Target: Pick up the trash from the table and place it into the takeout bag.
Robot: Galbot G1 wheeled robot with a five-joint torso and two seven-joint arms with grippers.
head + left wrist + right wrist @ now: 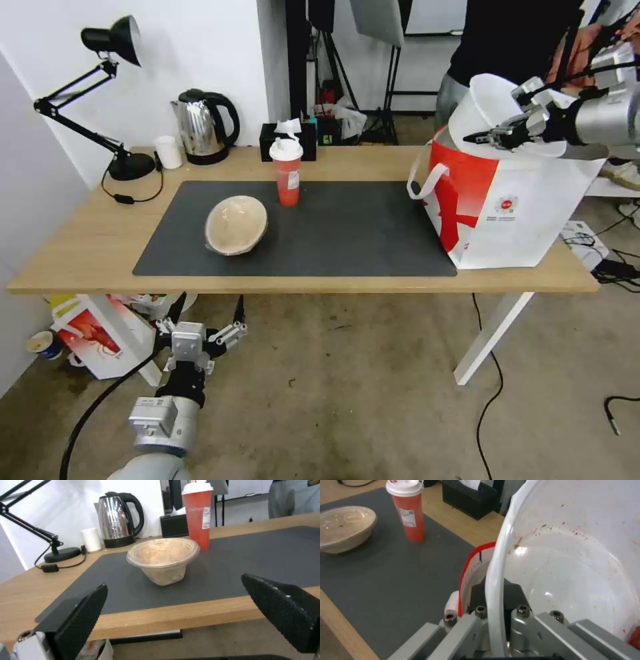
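The big white bowl (490, 107) is up in the air, tipped on its side, right over the open top of the takeout bag (507, 213). The right gripper (485, 137) holds it, with its fingers pinched tight on the bowl's thin rim. In the right wrist view, the inside of the white bowl (573, 562) has small red-brown spots, and there is a bit of red at the low edge.

The takeout bag stands on the right end of the table (87, 247), at about 3 o'clock from the middle of the dark grey mat (333, 227). One corner of the bag sits on the mat. Its white strap (427, 180) hangs toward the mat.

The red cup (287, 172) with a white lid stands up straight near the far edge of the mat, at about 12 o'clock from the mat's middle. The beige bowl (236, 225) is just beside it, at about 8 o'clock from the cup. It is upright and has a clear lid on it. The two are not touching.

Behind the cup, off the mat, is a black tissue box (287, 139). Farther along the back edge, toward 10 o'clock, are a shiny kettle (203, 127), a small white cup (168, 152) and a black desk lamp (107, 100).

The left gripper (206, 326) waits in front of the table, a little higher than its top, with its fingers spread wide. It holds nothing. In the left wrist view, its two black fingers (83, 620) point toward the beige bowl (162, 560).
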